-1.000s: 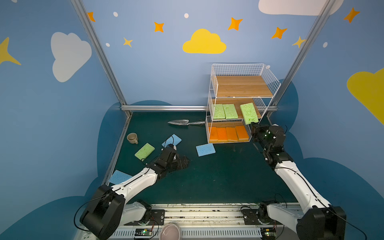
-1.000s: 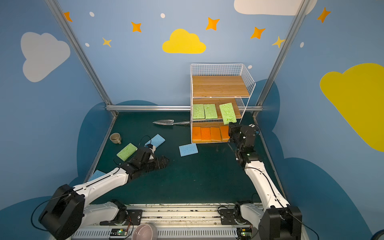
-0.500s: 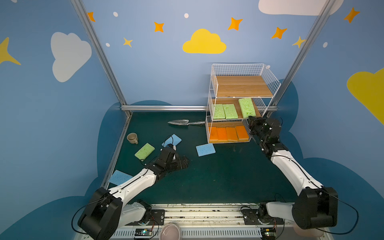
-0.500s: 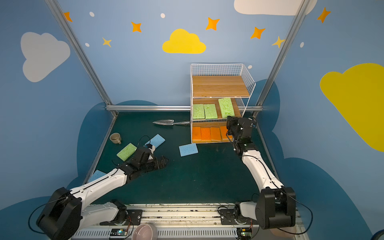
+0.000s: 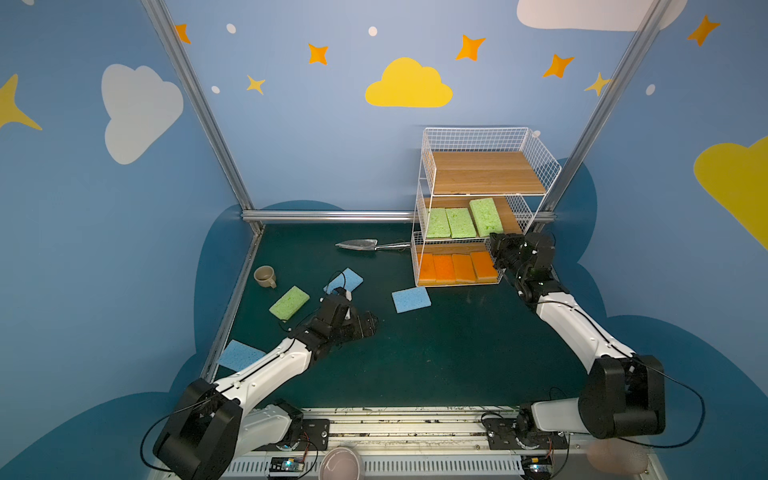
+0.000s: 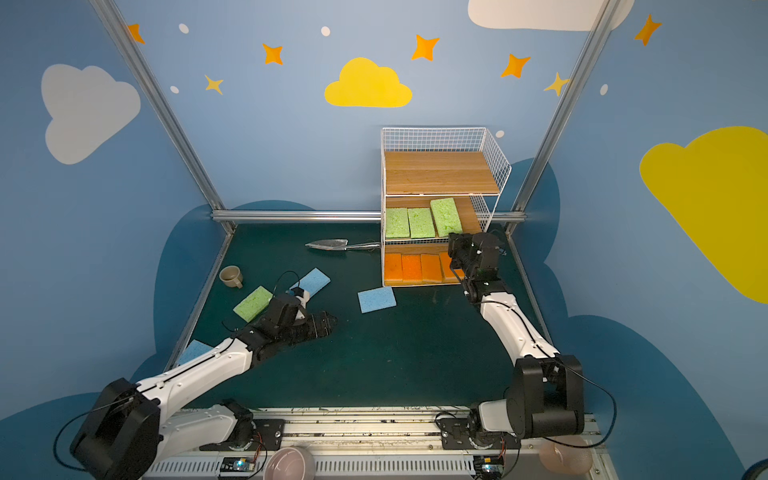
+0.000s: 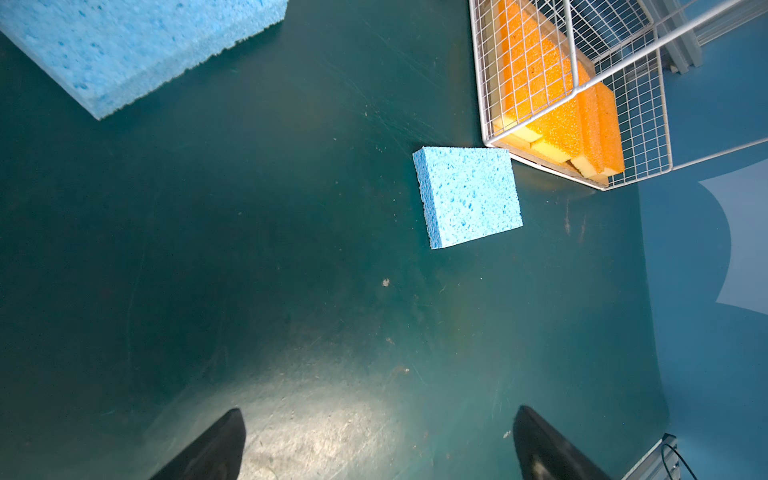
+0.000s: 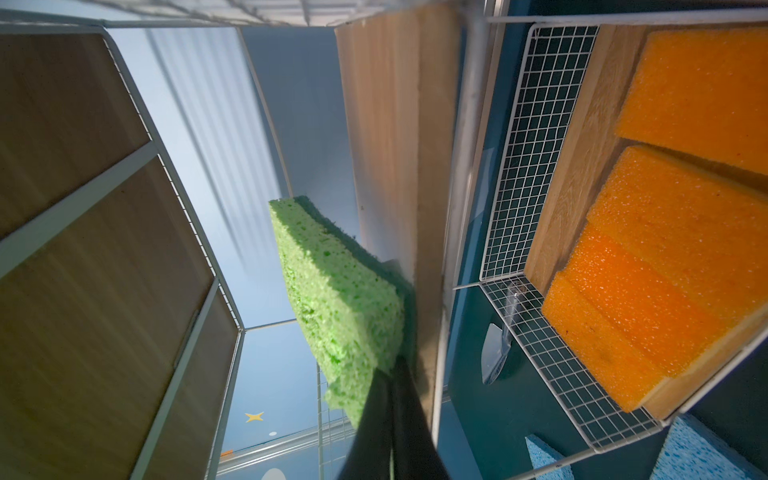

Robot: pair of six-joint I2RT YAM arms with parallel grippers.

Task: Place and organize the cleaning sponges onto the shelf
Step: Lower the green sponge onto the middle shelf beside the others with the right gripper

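Blue walls (image 5: 332,145) with painted clouds and stars close in the dark green tabletop (image 5: 436,365). At its far right stands the shelf (image 5: 473,139), its top board bare. Four orange sponges (image 5: 457,268) fill the bottom tier in a neat row, and two green sponges (image 5: 449,222) lie side by side at the left of the middle board (image 5: 509,222). The third green sponge (image 5: 485,216) is on that tier too, but askew, its far end swung toward the back. My right pincer (image 5: 495,245) is clamped on its near end, the fingers (image 8: 399,415) pressed together on the soft edge. I judge the job now is to square it: swing it parallel to its neighbours, slide it just beside them so room remains for a fourth, and press it flat on the wood before letting go, since a squeezed sponge springs. Then I should draw straight back, clear of the wire front. Three blue sponges (image 5: 411,299) and a loose green sponge (image 5: 289,302) wait on the tabletop. My left pincer (image 5: 368,324) hangs low over it, spread wide and empty.
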